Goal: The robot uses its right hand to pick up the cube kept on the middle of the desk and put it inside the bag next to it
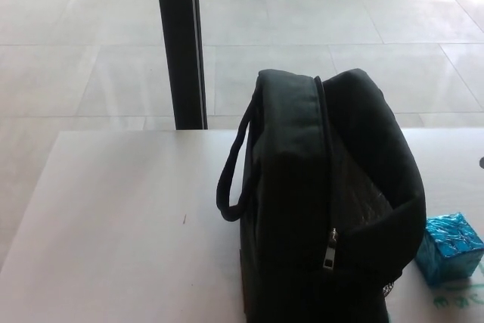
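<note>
A: head view status?
B: black bag point(325, 209) stands upright on the white table point(113, 217), right of centre, running off the bottom edge of frame. top is unzipped, opening faces up and to the right, dark lining visible inside

A: cube?
B: shiny blue cube point(450, 247) sits on the table just beside the bag's right side, low in frame near the right edge. left edge of it is tucked behind the bag's bulge, can't tell if they actually touch. it's outside the bag, not in it

A: hands?
B: neither one clearly shows. tiny dark speck at the right edge partway down, too small to say what it is. so open or closed: can't tell, nothing to judge from. cube is not held by anything

A: bag details?
B: carry handle point(234, 172) loops out on the left side, hanging down the side panel. metal zipper pull point(330, 247) hangs low on the front seam. some green marking on the table under the cube, cut off by the frame, unreadable

A: background?
B: dark vertical post point(180, 43) behind the table's far edge, left of the bag. pale tiled floor point(91, 51) beyond, bright sun patches along the top
</note>
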Controlling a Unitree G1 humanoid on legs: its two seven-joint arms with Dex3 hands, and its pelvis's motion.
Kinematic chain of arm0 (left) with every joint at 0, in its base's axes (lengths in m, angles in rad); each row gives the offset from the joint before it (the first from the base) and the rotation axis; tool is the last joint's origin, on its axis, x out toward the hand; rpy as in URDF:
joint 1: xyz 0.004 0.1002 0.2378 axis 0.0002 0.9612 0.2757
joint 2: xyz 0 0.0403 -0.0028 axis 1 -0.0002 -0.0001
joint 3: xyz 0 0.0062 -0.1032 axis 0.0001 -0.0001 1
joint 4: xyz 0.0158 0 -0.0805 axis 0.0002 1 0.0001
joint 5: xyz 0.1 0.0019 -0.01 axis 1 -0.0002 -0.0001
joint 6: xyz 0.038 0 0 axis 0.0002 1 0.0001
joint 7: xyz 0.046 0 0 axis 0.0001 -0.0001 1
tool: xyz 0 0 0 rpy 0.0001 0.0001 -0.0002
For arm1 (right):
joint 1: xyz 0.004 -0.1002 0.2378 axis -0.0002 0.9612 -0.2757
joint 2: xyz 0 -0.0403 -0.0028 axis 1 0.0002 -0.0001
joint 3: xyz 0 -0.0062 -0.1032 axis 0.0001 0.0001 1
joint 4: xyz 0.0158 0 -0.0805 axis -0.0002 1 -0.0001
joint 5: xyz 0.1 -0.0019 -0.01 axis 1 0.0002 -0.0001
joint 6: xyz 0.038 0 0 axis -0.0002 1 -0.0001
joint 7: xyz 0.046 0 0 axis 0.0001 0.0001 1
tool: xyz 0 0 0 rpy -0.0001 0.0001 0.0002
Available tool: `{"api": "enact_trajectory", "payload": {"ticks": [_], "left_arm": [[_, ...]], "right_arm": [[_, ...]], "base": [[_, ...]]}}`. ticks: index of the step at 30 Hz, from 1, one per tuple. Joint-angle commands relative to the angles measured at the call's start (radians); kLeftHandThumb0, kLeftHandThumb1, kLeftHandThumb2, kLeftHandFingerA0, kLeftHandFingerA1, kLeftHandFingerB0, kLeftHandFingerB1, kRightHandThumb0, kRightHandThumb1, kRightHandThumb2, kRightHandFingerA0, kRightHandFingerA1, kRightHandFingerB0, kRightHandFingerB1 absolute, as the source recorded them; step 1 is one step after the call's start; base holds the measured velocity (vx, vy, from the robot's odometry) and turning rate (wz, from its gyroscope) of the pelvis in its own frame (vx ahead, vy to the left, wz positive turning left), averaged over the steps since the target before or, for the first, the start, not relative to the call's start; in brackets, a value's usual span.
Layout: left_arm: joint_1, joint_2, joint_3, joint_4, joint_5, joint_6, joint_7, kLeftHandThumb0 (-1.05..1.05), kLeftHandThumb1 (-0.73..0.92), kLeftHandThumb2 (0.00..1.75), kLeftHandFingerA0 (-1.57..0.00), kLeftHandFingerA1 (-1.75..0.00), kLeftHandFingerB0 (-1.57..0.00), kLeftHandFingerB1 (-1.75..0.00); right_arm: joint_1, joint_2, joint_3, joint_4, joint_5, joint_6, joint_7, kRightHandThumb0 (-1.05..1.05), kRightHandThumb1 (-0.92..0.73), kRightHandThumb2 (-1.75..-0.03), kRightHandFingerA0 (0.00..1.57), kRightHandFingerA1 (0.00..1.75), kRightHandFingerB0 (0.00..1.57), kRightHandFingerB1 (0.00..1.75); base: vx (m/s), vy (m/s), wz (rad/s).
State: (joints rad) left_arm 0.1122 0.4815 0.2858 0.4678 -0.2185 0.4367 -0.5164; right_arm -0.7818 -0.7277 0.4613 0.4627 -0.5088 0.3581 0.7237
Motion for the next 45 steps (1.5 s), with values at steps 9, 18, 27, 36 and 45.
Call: {"api": "enact_trajectory", "payload": {"ticks": [9,18,27,36,45], "left_arm": [[0.014,0.013,0.013,0.003,-0.011,-0.004,-0.005,-0.57,0.74,0.59,-0.30,-0.50,-0.33,-0.43],[0.004,0.021,0.011,0.002,-0.009,-0.007,-0.016,-0.62,0.75,0.62,-0.28,-0.51,-0.32,-0.42],[0.000,0.029,0.001,-0.004,0.006,-0.011,-0.014,-0.70,0.63,0.99,-0.25,-0.57,-0.30,-0.54],[-0.013,0.034,-0.011,0.005,0.010,-0.026,-0.021,-0.73,0.64,1.01,-0.27,-0.58,-0.29,-0.55],[-0.013,0.041,-0.013,-0.006,0.004,-0.016,-0.020,-0.72,0.65,1.02,-0.28,-0.59,-0.27,-0.54]], "right_arm": [[0.029,0.025,-0.024,-0.143,0.006,0.039,0.087,-0.96,-0.55,-0.92,0.00,0.10,0.00,0.06],[0.134,0.038,-0.044,-0.230,0.014,0.060,0.091,-0.93,-0.54,-0.92,0.00,0.09,0.00,0.03],[0.183,0.103,-0.024,-0.163,-0.009,0.044,0.040,-0.94,-0.54,-0.90,0.00,0.13,0.00,0.02],[0.140,0.182,-0.007,-0.100,-0.048,0.054,-0.028,-0.94,-0.55,-0.91,0.00,0.15,0.00,0.01],[0.125,0.238,-0.028,0.028,-0.056,0.094,-0.119,-0.78,-0.47,-0.83,0.00,0.17,0.00,0.10]], "base": [[0.00,0.000,0.00],[0.00,0.000,0.00],[0.00,0.000,0.00],[0.00,0.000,0.00],[0.00,0.000,0.00]]}}
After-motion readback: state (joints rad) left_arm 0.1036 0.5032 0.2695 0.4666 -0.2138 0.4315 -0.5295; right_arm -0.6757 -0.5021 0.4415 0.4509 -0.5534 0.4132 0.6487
